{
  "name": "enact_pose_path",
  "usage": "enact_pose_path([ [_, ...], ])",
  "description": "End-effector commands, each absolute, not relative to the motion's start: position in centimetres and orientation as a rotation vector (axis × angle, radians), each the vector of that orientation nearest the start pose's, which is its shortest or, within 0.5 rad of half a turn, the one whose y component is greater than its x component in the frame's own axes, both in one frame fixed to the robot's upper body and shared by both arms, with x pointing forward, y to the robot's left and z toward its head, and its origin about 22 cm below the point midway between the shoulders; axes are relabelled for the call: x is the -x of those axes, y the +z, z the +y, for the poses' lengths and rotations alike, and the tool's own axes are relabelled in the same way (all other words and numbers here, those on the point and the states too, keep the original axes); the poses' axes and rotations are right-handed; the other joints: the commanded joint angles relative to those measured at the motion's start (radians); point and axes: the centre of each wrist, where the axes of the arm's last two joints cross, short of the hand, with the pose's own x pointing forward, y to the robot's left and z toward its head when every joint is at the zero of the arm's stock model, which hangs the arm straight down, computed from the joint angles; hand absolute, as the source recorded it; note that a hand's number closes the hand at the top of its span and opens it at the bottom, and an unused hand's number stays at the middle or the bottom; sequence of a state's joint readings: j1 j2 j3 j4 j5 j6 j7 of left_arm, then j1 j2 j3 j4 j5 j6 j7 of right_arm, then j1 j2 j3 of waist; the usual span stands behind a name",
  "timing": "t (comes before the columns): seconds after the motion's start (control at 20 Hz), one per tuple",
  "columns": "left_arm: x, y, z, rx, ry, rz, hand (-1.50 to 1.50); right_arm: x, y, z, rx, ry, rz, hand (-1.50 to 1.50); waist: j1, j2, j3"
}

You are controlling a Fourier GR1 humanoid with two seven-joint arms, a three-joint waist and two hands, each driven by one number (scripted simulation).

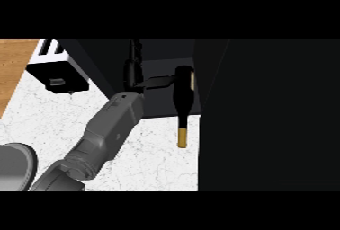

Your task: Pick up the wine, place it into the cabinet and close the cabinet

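Head view, only view available.

One forearm (pixel 109 130) comes in from 7 o'clock and runs up toward 12. By where it enters it reads as the left arm, though I can't confirm that from this frame alone. Its black hand (pixel 136 74) sits at the cabinet (pixel 166 96) opening. A thumb or finger (pixel 159 82) sticks out toward 3 o'clock and touches the wine bottle (pixel 184 90). The rest of the fingers are black on black, so I can't tell whether they are curled round the bottle or just bracing it.

The wine bottle is at centre, lying lengthwise with its body over the dark cabinet floor. Its gold-capped neck (pixel 182 137) points to 6 o'clock and overhangs the white counter (pixel 153 152). My read is that it lies base-first so the fat end goes in and the neck trails. It is only partly inside.

The large black slab at 3 o'clock (pixel 266 117) is probably the open cabinet door, swung aside for access. It is not closed yet.

A black toaster-like appliance (pixel 56 72) sits at 10 o'clock, well apart from the bottle. A grey round object (pixel 16 164) is at 8 o'clock, cut off by the edge; I can't identify it.

Count:
- bottles: 1
- hands: 1
- forearms: 1
- cabinets: 1
- appliances: 1

The second hand is not visible.
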State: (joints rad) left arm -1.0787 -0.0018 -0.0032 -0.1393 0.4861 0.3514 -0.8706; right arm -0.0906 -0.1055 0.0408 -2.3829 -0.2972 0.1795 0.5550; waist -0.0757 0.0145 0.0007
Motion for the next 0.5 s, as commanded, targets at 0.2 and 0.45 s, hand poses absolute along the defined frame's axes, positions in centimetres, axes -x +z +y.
enact_pose_path([
  [0.2, -40.5, -1.8, 12.2, -0.027, 0.237, -1.865, -1.50, -16.0, 20.1, -21.5, -0.365, 0.294, -1.907, -1.50, 0.019, -0.011, -0.002],
  [0.45, -39.7, -2.4, 12.1, -0.016, 0.273, -1.857, -1.50, -15.4, 19.6, -22.2, -0.380, 0.337, -1.899, -1.50, 0.023, -0.014, -0.001],
])
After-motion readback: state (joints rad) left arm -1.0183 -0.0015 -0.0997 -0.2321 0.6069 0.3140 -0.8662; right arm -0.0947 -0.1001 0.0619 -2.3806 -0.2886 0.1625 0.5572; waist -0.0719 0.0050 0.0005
